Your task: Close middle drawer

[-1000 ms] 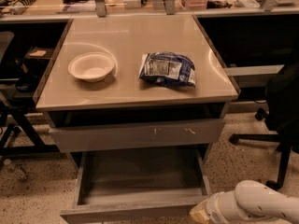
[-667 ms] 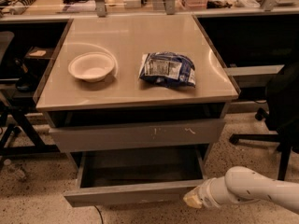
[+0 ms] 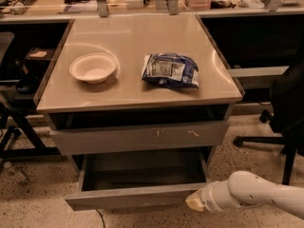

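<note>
The middle drawer [image 3: 133, 197] is a wide, shallow grey drawer with a plain front. It stands pulled out from the cabinet, and its flat grey inside [image 3: 142, 167] is bare. My gripper [image 3: 195, 202] is at the end of the white arm [image 3: 256, 194], which comes in from the lower right. Its yellowish tip is against the right end of the drawer's front. Above the drawer, the taller grey front with pale scratch marks [image 3: 140, 137] sits slightly out from the cabinet.
On the cabinet top [image 3: 137, 37] sit a white bowl [image 3: 93, 68] and a blue snack bag [image 3: 171, 70]. A black office chair [image 3: 285, 103] stands to the right, and another chair's base [image 3: 14, 127] to the left. The floor is speckled.
The middle drawer has slid partway back into the cabinet. My arm has moved in toward the cabinet, following the drawer's front at its right end.
</note>
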Tool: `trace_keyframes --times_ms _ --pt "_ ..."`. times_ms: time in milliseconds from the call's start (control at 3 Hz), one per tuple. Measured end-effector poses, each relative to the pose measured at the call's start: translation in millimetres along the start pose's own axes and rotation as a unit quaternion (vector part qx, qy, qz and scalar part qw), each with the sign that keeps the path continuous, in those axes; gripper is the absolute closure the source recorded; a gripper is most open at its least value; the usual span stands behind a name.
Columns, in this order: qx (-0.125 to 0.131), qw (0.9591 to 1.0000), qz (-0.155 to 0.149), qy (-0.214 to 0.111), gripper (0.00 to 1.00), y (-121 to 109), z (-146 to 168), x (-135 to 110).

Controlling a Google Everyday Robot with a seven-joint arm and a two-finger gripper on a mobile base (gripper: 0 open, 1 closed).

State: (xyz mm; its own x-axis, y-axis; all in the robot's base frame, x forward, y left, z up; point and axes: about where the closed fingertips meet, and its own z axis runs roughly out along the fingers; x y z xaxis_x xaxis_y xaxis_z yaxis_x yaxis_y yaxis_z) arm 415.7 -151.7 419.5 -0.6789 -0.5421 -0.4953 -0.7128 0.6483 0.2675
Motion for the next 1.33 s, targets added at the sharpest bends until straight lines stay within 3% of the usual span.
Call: trace_keyframes --times_ms 1333 --pt "0.058 0.9947 0.014 -0.084 1.0 -68.5 20.9 -54.1"
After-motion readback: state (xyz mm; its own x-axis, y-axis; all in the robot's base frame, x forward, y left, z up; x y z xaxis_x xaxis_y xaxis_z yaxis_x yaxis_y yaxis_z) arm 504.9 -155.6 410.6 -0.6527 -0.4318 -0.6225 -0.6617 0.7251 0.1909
